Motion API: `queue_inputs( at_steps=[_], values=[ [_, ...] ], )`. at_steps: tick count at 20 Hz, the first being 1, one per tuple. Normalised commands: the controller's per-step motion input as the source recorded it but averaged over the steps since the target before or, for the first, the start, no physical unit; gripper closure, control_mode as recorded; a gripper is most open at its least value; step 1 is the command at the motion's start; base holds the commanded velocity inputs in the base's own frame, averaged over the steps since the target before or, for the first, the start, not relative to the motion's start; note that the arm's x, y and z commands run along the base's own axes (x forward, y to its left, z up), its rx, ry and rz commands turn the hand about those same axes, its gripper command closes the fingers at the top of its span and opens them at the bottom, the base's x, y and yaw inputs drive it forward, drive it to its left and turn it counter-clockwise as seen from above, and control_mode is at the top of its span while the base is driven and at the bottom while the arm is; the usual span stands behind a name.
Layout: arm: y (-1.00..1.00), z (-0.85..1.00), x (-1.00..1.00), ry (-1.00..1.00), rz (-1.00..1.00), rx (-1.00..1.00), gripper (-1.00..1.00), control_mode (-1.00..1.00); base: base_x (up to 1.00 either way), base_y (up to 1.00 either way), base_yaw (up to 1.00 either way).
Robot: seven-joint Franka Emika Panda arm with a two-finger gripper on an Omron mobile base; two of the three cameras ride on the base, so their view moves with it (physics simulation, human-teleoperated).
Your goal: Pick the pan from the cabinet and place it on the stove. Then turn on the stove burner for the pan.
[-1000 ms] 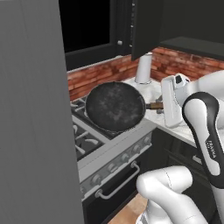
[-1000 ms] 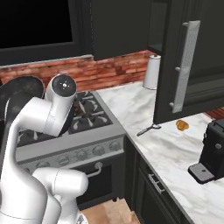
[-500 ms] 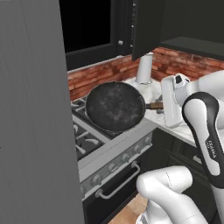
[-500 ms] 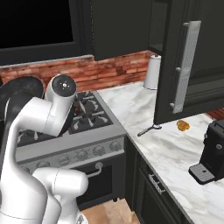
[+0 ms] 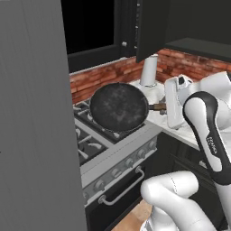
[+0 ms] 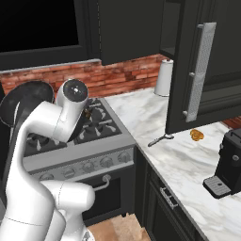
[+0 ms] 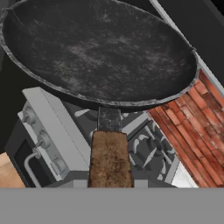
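Round black frying pan [image 5: 118, 107] with speckled dark inside held tilted in the air above the gas range with grey steel top and black pronged grates [image 5: 97, 144], its open face turned toward the left base camera. Thin dark-brown handle [image 7: 109, 159] pointing away from the range toward the white arm's two-finger gripper [image 5: 168, 107], clamped narrow on the handle's end. Finger tips themselves hidden at the bottom of the hand view, the handle running straight down between where they stand.

Seen from the hand, pan bowl [image 7: 98, 52] hanging over the range's burners [image 7: 148, 148], clear of the grates, with the row of round front knobs [image 7: 43, 141] to the left below it and the red brick backsplash [image 7: 192, 127] to the right.

From the right base camera, pan rim [image 6: 21, 101] showing behind the arm, above the range's left rear side [image 6: 70, 141].

To the right of the range, white marble counter [image 6: 188, 155] bearing a white paper-towel roll [image 6: 163, 77] against the bricks, a small silver-headed peeler [image 6: 159, 139], a small orange-brown item [image 6: 196, 135] and a black coffee machine [image 6: 230, 162]. Above that counter, dark black-green wall cabinet door [image 6: 195, 66] with long silver bar handle standing open.
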Motion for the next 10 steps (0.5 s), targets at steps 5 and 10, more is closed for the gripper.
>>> queue_inputs(
  at_steps=[5,10],
  values=[
    [-0.13,-0.26,0.22,0.00,-0.06,0.02,1.00,-1.00,0.00,0.00,0.00],
    [-0.28,-0.32,0.30,0.04,-0.06,0.06,1.00,-1.00,0.00,0.00,0.00]
  ],
)
